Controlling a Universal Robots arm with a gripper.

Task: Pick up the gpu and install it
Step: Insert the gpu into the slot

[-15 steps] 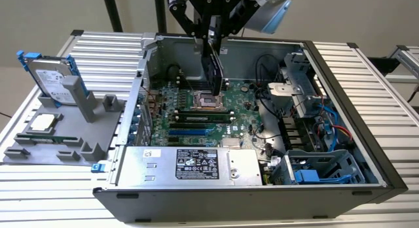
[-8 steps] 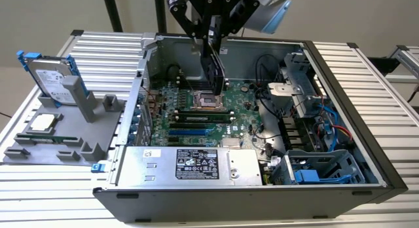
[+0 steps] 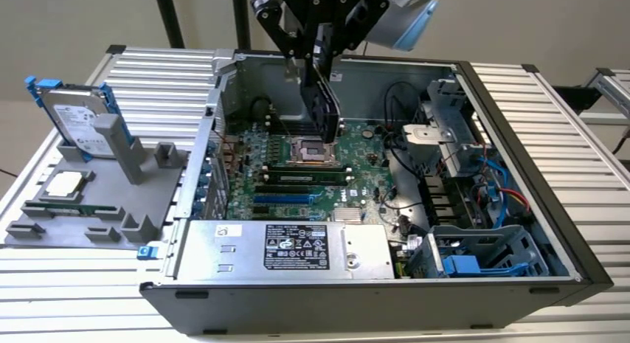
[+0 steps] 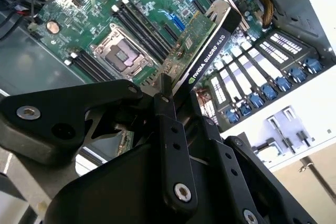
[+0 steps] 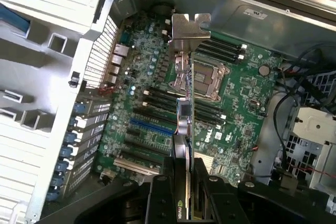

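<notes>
Black end effector [image 4: 164, 90] pinching green circuit-card gpu with black shroud [image 4: 207, 40], on edge above green motherboard [image 5: 236, 93]. Risk: silver bracket [image 5: 190, 27] snagging grey case wall [image 5: 97, 51]; tilted card edge gouging board.

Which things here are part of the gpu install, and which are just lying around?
In the job: gpu, gripper shut on it, motherboard, open case.
Lying about: hard drive, silver square chip, grey holder carrying them.
</notes>
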